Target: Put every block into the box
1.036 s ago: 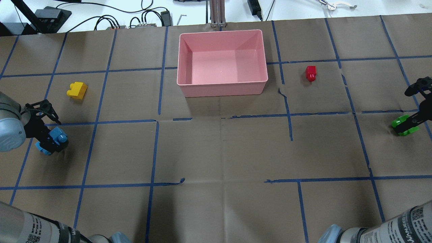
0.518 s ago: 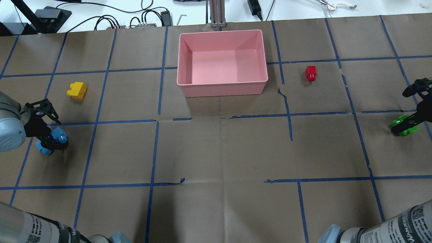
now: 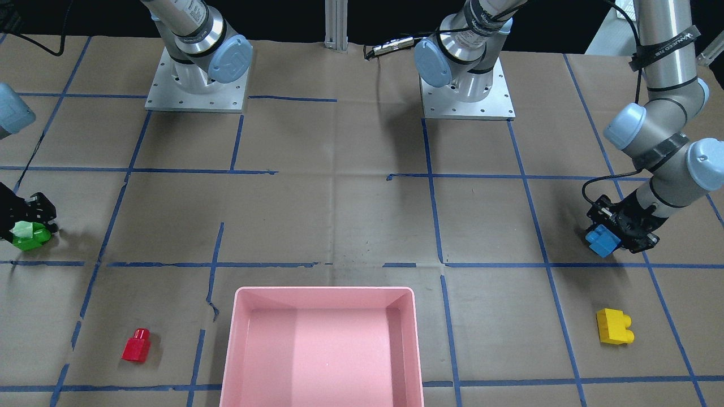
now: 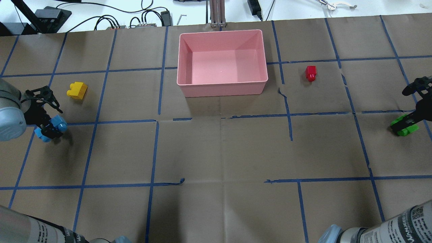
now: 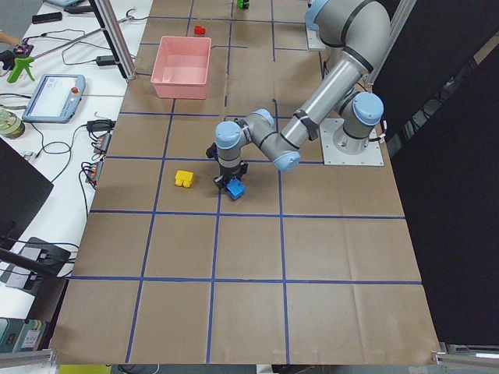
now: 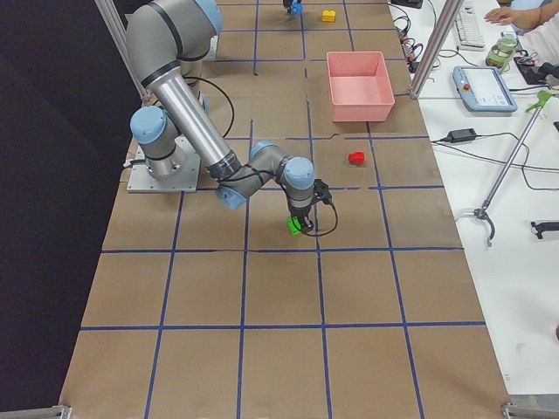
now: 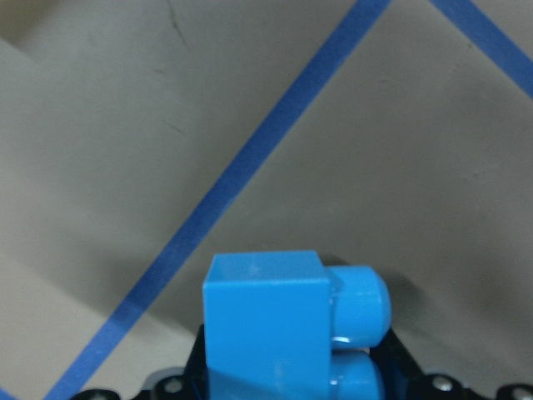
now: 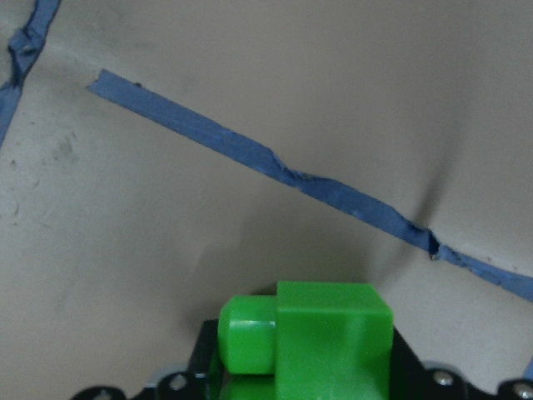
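My left gripper (image 4: 50, 130) is shut on the light-blue block (image 4: 55, 124) and holds it just above the paper at the table's left edge; the block also shows in the front view (image 3: 601, 241) and the left wrist view (image 7: 275, 329). My right gripper (image 4: 403, 125) is shut on the green block (image 4: 405, 128) at the right edge; it also shows in the front view (image 3: 28, 236) and the right wrist view (image 8: 321, 346). The yellow block (image 4: 77, 90) lies behind my left gripper. The red block (image 4: 311, 73) lies right of the empty pink box (image 4: 222, 87).
Brown paper with blue tape grid lines covers the table (image 4: 219, 152). Cables and devices (image 4: 141, 20) lie beyond the far edge, behind the box. The two arm bases (image 3: 195, 85) stand at the robot's side of the table.
My left gripper has moved away from the robot toward the yellow block, carrying the light-blue block. My right gripper with the green block has shifted slightly.
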### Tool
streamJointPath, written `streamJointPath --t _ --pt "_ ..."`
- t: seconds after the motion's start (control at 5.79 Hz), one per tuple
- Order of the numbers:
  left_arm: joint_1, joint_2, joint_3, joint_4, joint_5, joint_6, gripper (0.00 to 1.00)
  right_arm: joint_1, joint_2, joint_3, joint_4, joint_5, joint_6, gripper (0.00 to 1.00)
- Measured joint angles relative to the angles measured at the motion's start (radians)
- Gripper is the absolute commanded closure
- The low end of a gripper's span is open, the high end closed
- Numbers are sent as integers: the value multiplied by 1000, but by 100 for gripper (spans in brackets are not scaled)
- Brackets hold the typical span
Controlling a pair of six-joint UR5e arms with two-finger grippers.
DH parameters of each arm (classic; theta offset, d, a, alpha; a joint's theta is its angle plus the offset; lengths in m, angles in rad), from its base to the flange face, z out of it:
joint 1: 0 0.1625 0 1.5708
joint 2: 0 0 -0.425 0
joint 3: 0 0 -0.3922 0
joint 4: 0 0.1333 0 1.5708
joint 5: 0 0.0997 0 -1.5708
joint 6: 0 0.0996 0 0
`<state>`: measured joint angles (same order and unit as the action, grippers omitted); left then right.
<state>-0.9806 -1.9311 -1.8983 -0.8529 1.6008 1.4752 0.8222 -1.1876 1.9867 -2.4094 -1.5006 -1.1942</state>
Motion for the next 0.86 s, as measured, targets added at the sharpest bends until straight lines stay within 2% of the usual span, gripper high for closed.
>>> streamJointPath --t 0.52,0.86 --pt "-328 -15 260 -226 -3 -311 98 10 -21 -46 24 -2 10 44" --pt "-516 -91 497 -368 -12 -497 98 40 -84 -141 186 -3 75 43"
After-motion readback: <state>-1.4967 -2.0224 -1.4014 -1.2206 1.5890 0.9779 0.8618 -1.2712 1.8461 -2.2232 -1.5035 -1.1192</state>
